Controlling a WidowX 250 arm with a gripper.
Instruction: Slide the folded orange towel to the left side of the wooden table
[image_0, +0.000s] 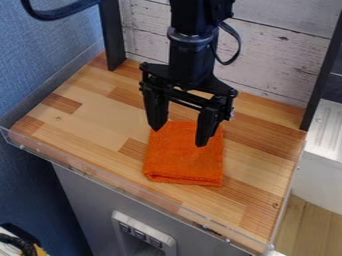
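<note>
Folded terry cloth (184, 164), orange, flat at middle of wooden worktop (93, 117). Likely light, soft, limp, not fragile; rough weave should grip well, not slip. Best hold: pinch through all layers near thick folded edge; shallow pinch may lift top layer only and unfold stack. Pincer (179, 137) pointing down over cloth's far part, fingers wide apart, nothing between them; contact with cloth: cannot tell. White ridged unit (327, 127) beyond right edge; whether container, cannot tell.
</note>
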